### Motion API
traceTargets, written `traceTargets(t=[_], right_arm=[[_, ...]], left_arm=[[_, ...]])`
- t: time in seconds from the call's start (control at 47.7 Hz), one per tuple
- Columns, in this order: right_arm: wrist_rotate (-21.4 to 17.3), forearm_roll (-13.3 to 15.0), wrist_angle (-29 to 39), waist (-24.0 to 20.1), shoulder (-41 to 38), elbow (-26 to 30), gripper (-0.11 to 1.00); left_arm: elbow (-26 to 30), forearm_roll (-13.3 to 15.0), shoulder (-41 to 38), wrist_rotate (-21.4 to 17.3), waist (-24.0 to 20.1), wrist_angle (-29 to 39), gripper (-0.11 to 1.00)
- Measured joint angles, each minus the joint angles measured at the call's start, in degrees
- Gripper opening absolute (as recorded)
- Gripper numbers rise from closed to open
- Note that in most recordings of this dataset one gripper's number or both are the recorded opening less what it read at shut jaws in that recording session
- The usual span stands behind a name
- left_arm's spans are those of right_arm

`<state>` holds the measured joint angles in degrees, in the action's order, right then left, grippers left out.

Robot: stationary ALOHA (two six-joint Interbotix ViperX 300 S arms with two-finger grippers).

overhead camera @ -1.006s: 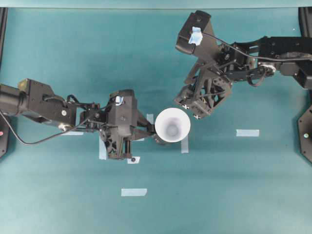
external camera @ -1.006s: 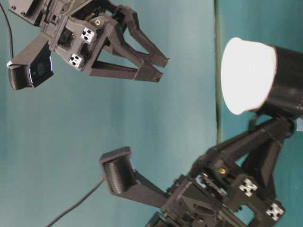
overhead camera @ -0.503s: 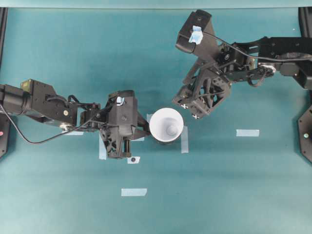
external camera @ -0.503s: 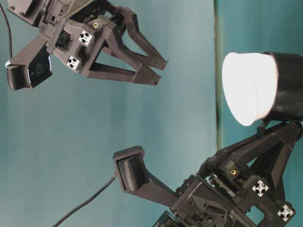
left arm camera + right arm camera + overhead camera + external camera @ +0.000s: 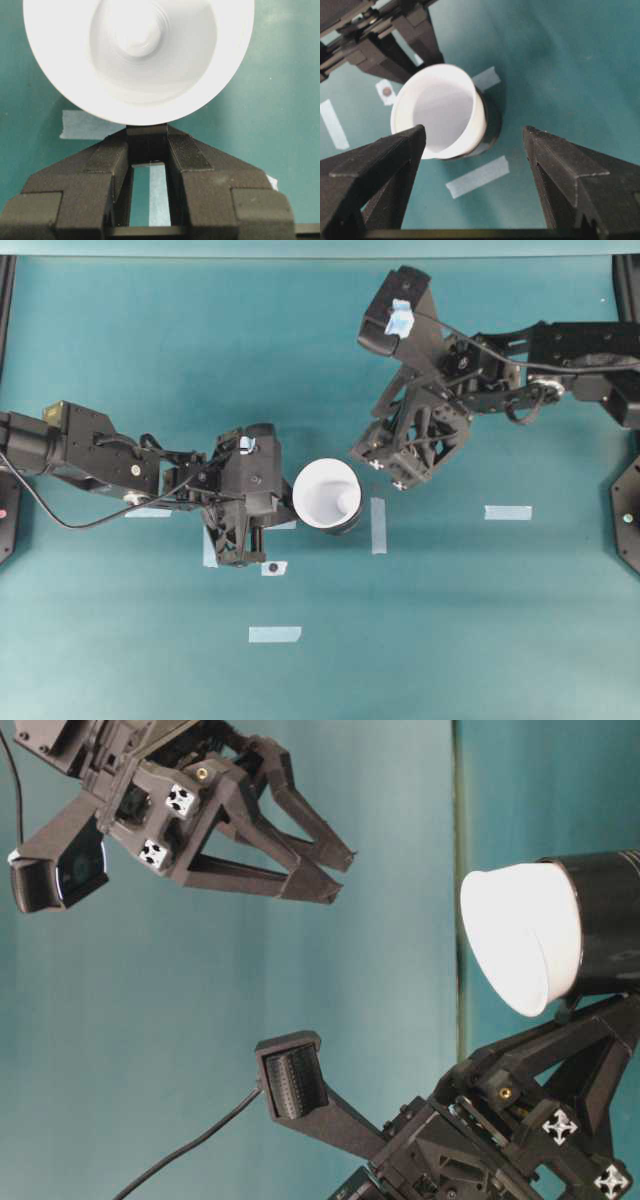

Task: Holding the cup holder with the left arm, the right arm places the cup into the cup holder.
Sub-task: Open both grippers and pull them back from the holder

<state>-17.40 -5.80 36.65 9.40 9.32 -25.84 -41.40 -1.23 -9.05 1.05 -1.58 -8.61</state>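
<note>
White conical paper cup (image 5: pixel 327 492) sits in glossy black round holder (image 5: pixel 489 125): light, crushable, grip rim gently. Left claw (image 5: pixel 148 150) pinches holder handle; right claw (image 5: pixel 475 172) wide, empty.

place: robotics lab | evidence: teal tabletop (image 5: pixel 480 640), tape markers (image 5: pixel 274 634), two camera-fitted robot arms (image 5: pixel 90 445)

Rt gripper (image 5: pixel 475 175) wide open, fingers (image 5: pixel 375 170) framing scene L & R, nothing between. White cup (image 5: pixel 442 112) seated in black holder (image 5: pixel 490 125), tilted, rim toward cam. Left gripper (image 5: pixel 410 45) upper left, just behind the cup. Teal table (image 5: pixel 560 60) w/ pale tape strips (image 5: pixel 477 176) near holder.
</note>
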Motion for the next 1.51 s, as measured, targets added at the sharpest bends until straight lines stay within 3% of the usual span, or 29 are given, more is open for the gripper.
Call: traceTargets(t=[0.398,0.461,0.629,0.754,1.509], right_arm=[[0.0,0.0,-0.1,-0.1,-0.3,-0.3,0.86],[0.0,0.1,0.0,-0.1,-0.3,-0.4,0.86],[0.0,0.0,-0.1,-0.2,-0.2,-0.8,0.86],[0.0,0.0,0.0,-0.3,-0.2,-1.0,0.86],[0.0,0.0,0.2,-0.8,-0.3,-1.1,0.86]], left_arm=[[1.0,0.0,0.0,0.0,-0.3,0.7,0.25],[1.0,0.0,0.0,0.2,-0.3,0.8,0.33],[1.1,0.0,-0.1,0.0,-0.5,1.0,0.69],[1.3,0.0,0.0,-0.4,-0.5,1.0,0.83],[1.5,0.0,2.0,-0.6,-0.6,2.5,0.81]])
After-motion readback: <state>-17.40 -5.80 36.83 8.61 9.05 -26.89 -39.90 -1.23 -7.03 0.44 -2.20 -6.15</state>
